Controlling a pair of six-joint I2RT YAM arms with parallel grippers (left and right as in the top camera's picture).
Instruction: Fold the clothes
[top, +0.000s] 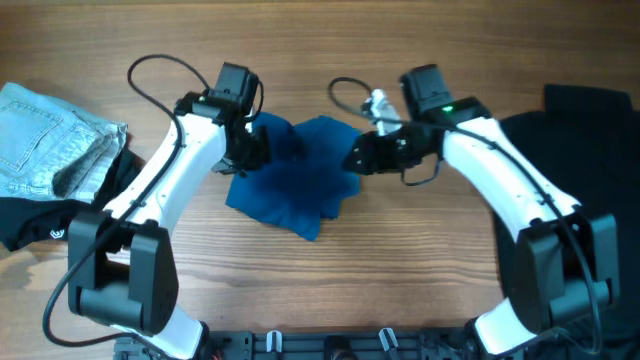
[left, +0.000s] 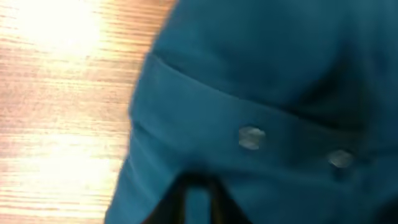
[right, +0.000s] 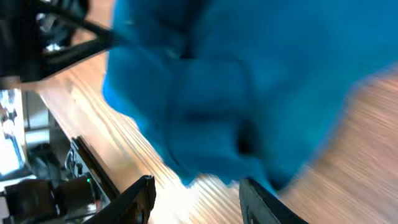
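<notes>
A crumpled blue garment (top: 295, 180) lies on the wooden table at the centre. In the left wrist view it fills most of the frame (left: 267, 74) and shows two small snaps. My left gripper (top: 248, 150) is at the garment's left edge; its two dark fingers (left: 198, 199) are close together with blue cloth below them. My right gripper (top: 358, 160) is at the garment's right edge. Its fingers (right: 196, 199) are spread wide, with bare wood between them and the blue cloth (right: 236, 93) just beyond the tips.
Light-blue jeans (top: 50, 135) lie at the far left on top of a black garment (top: 30, 225). Another black garment (top: 590, 120) lies at the far right. Bare wood (top: 330, 290) runs along the front of the table.
</notes>
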